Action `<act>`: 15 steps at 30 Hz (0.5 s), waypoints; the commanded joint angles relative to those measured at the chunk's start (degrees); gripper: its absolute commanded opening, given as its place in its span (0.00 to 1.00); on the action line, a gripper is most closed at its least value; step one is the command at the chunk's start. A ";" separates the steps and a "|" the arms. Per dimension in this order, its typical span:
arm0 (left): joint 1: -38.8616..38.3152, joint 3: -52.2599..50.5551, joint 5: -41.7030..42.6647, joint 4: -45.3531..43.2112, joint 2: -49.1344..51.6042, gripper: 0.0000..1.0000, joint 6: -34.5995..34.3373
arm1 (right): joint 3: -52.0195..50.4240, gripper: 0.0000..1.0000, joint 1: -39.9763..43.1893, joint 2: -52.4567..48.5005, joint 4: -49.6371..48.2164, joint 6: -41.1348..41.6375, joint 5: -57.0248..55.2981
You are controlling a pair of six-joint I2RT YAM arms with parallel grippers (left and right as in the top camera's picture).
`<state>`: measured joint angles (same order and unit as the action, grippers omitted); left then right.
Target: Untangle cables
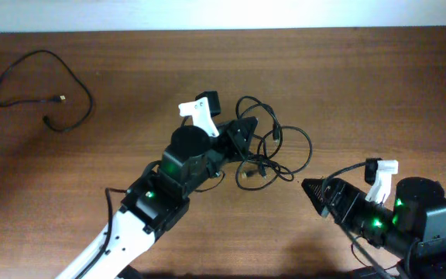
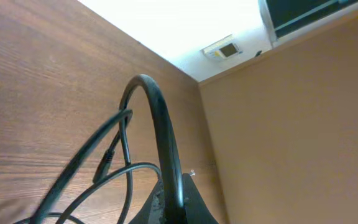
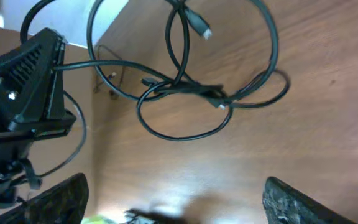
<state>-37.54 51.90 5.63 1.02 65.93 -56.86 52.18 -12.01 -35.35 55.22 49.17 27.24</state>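
Observation:
A tangle of thin black cables [image 1: 273,147] hangs from my left gripper above the table's middle; it also shows in the right wrist view [image 3: 185,81] as crossed loops with small plug ends. One separate cable [image 1: 49,89] lies loosely coiled at the far left. My left gripper [image 1: 242,133] is at the tangle's left side, shut on a loop of cable [image 2: 160,130] that arches up from its jaws [image 2: 179,199]. My right gripper [image 1: 312,188] is open and empty, to the right and in front of the tangle, its fingers [image 3: 173,199] spread wide above bare wood.
The wooden table [image 1: 378,85] runs to a white wall at the back. The left arm [image 1: 153,201] reaches in from the front left, the right arm [image 1: 393,217] from the front right. A tan wall shows in the left wrist view [image 2: 291,124].

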 commanded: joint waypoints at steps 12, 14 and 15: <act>12.15 0.00 27.19 -26.29 -5.84 0.00 10.32 | 0.11 0.04 -0.28 -36.15 -18.58 0.28 -1.73; 20.76 0.00 27.21 -13.94 -7.43 0.00 10.29 | 0.61 0.04 -0.31 -33.86 -20.00 -5.14 0.74; 22.71 0.00 27.19 -8.44 -7.41 0.00 10.86 | 1.07 0.04 -0.28 -31.52 -20.72 -8.09 0.72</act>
<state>-20.60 51.18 33.36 -13.78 61.54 -48.51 52.42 -12.43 -70.13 34.85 47.42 28.62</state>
